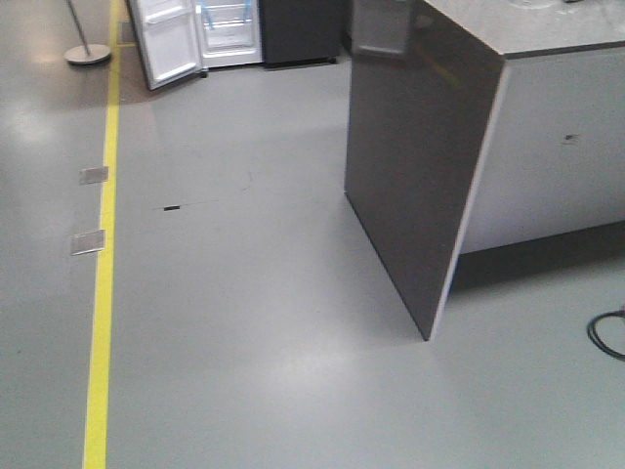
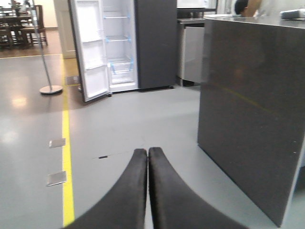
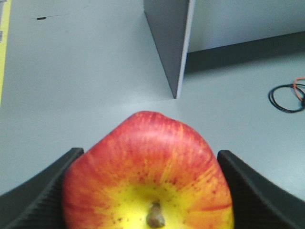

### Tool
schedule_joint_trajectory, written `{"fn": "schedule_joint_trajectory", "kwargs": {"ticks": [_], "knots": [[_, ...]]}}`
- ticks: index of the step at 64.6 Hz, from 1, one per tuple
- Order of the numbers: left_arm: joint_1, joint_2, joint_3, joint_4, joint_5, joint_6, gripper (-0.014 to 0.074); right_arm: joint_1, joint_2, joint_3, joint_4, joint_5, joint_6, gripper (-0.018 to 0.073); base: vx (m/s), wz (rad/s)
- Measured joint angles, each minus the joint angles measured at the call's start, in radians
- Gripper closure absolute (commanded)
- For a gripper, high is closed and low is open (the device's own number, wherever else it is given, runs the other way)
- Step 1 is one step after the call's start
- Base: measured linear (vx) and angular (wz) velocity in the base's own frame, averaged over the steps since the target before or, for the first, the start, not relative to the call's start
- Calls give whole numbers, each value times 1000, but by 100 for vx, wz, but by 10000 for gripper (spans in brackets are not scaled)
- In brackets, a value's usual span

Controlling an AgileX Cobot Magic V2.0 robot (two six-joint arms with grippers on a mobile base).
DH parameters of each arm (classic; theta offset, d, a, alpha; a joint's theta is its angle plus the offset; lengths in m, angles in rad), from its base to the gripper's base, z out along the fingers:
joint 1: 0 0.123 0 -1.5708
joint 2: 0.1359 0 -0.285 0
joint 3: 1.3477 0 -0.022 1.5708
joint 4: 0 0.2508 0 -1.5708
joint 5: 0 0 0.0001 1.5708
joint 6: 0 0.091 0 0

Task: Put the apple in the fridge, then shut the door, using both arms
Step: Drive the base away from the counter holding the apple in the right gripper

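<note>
Right wrist-mounted view: the right pincer (image 3: pixel 150 155) grips the apple (image 3: pixel 147 176) between both fingers, stem end toward the camera. The left pincer (image 2: pixel 147 152) is pressed together and empty. The fridge (image 2: pixel 121 47) stands well ahead and slightly left across the floor. Its door (image 2: pixel 90 52) stands open on the left side, and the table (image 2: pixel 252 105) flanks the right.

The apple (image 3: pixel 147 167) has smooth, waxy skin; the right gripper (image 3: pixel 150 155) has matt, finely ribbed fingers (image 3: pixel 43 195); the floor (image 1: pixel 254 322) is smooth with a soft sheen
</note>
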Motion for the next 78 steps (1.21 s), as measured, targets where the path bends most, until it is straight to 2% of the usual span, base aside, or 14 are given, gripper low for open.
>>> {"fn": "schedule_joint_trajectory", "kwargs": {"ticks": [35,78], "knots": [[0,0,0,0,0,0,601,0,0,0,0,0,0,543,8,31],[0,0,0,0,0,0,601,0,0,0,0,0,0,543,7,10]]}}
